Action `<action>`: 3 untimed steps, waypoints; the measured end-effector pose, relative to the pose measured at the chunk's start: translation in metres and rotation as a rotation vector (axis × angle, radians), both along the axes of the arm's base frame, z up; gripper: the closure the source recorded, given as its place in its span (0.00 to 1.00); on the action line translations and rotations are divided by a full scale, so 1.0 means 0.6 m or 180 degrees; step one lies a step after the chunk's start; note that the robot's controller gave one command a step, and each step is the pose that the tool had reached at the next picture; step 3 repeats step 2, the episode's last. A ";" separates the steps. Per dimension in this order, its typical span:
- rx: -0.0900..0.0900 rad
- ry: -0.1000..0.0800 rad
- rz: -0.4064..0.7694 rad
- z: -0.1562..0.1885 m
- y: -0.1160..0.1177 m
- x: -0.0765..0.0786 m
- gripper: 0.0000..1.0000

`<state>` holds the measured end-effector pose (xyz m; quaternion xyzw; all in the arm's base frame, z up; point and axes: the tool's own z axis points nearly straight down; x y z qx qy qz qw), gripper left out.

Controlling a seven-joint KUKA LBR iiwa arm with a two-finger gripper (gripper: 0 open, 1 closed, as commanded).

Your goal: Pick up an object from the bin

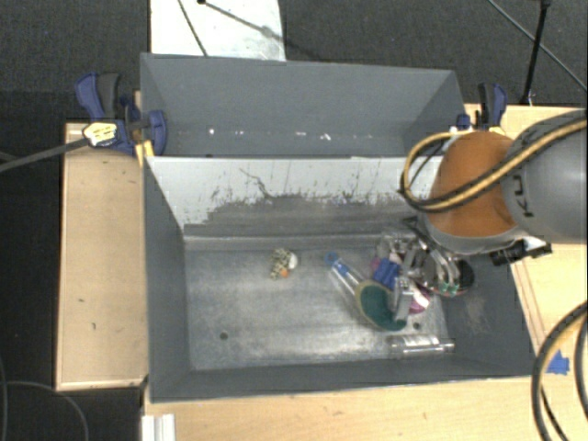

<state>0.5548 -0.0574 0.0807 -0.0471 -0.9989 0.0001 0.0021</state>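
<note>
hanging low at the lower right of the frame, the gripper is being held down among a small heap on the floor of the bin. nearest to it, a dark teal round piece is being seen just to its lower left, a clear tube with a blue cap is lying slantwise to its left, and a purple piece is sitting close against it. whether the gripper is open or closed cannot be told, and nothing is being shown clearly in its hold. the pick is therefore being judged as not yet done: the gripper is down at the heap, while a sure grasp and the lift out of the bin are being left. a small pale thing is lying alone near the middle of the frame, well apart. a few dark letters are being shown on the grey arm, seemingly "ku"; no label is being made out on the things themselves.
</note>
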 end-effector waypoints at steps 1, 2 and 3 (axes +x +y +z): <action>-0.0013 -0.0057 0.0007 0.013 -0.003 0.009 1.00; -0.0006 -0.0052 0.0096 0.204 -0.019 0.028 1.00; -0.0006 -0.0052 0.0096 0.204 -0.019 0.028 1.00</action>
